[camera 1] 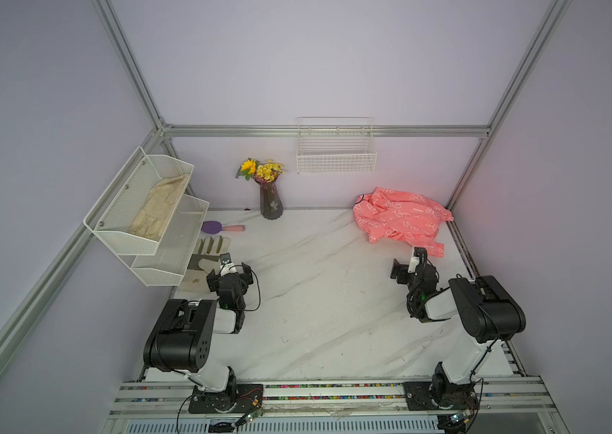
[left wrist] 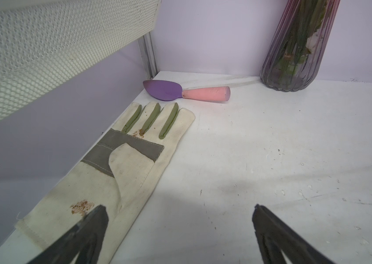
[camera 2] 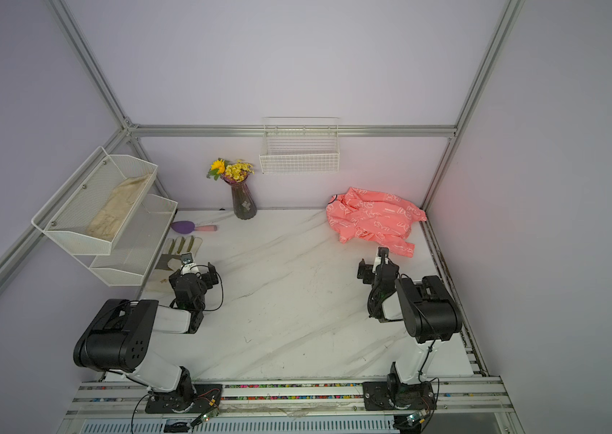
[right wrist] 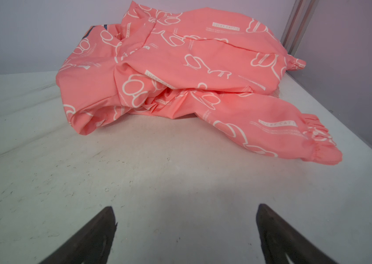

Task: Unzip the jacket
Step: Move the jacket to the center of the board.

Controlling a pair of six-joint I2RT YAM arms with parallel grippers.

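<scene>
Right wrist view: crumpled coral-pink thin jacket (right wrist: 180,68) sits heaped in the far corner of the white marble table (right wrist: 134,178), right claw (right wrist: 185,212) spread empty nearby; looks light, floppy, slippery, zipper hidden, so I'd pinch its dark-trimmed neck edge (right wrist: 89,32).

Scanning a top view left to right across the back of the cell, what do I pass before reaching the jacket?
beige cloth in the mesh shelf → purple-and-pink trowel → vase of flowers → wire basket on the wall → jacket
</scene>
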